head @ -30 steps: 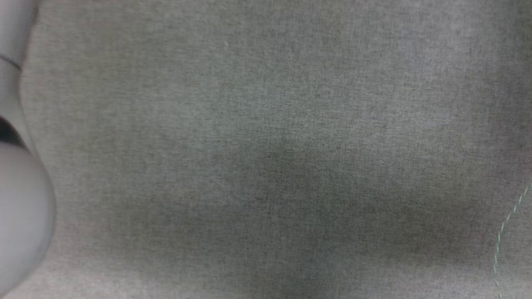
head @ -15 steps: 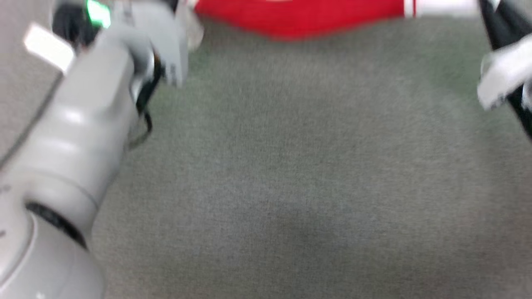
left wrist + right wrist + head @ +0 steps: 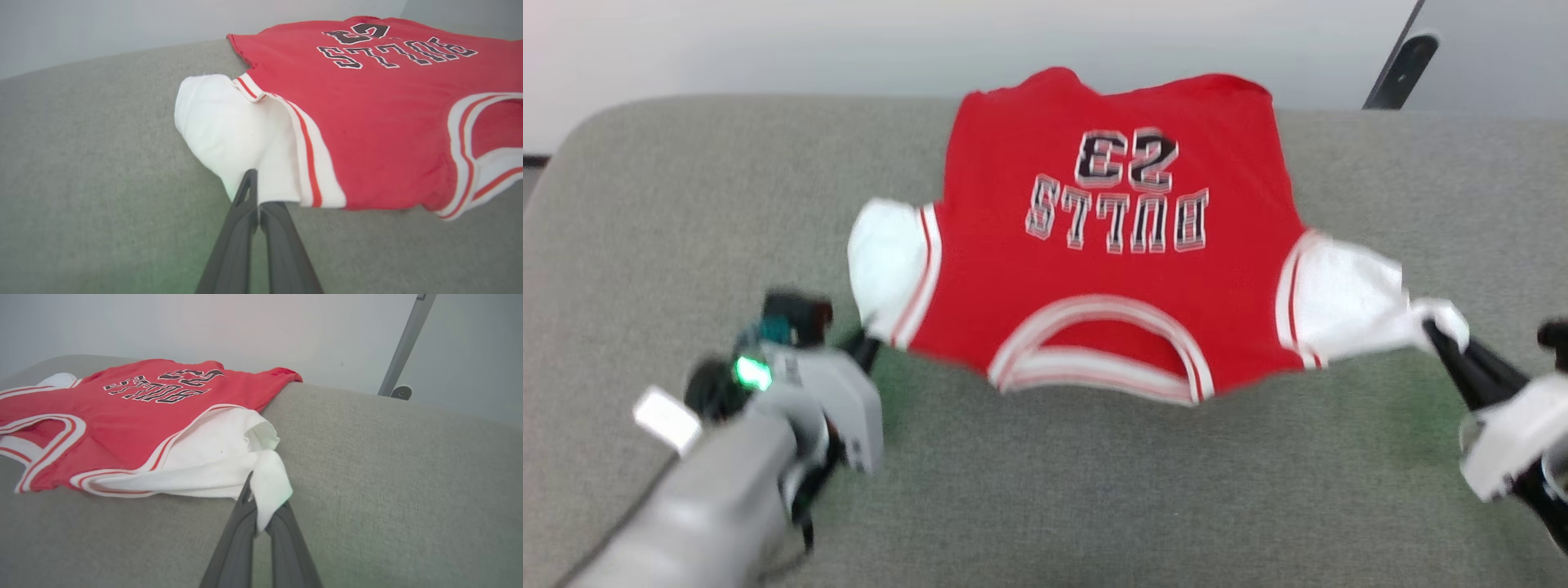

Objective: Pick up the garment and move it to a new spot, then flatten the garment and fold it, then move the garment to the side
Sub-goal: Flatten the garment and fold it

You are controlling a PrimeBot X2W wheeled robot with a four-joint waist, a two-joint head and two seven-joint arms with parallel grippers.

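- garment (image 3: 1111, 278): spread print-up on grey cushion (image 3: 1094, 490)
- left gripper (image 3: 254, 192): jaws pinched closed on left-side sleeve (image 3: 229, 130)
- right gripper (image 3: 252, 494): jaws pinched closed on right-side sleeve (image 3: 212, 449)

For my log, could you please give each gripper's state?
Left gripper: shut on the red jersey shirt's white sleeve.
Right gripper: shut on the other sleeve.

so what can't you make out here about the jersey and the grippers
Head view, blurred: the left gripper has its tips hidden under a sleeve of the garment.
Head view: the right gripper is partly cut off by the right edge.
Right wrist view: bunched sleeve cloth covers the tips, so how much is pinched is unclear.
All views: the garment hides its underside and whether its far hem overhangs the grey cushion.
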